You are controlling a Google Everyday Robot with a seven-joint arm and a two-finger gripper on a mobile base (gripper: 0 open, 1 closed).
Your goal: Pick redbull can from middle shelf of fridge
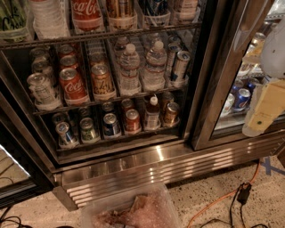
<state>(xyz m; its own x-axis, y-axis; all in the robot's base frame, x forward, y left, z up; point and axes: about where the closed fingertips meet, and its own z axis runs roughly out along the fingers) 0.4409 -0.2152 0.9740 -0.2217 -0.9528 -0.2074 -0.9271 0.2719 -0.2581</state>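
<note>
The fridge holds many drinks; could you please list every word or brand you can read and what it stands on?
"Coca-Cola": bottle on the top rack.
"Coca-Cola", partly seen: red can on the middle shelf.
Redbull can, right end of that shelf: label too blurred to read.
All other labels: too small or blurred.
Gripper, at the right before the glass door: no text.

1. We find the end effector point(263, 111) cut off at the right edge, in front of the fridge point(133, 167).
2. The redbull can point(180, 66) hides its base inside its tray point(178, 83).
3. The top-rack bottles point(87, 13) are cropped above.
</note>
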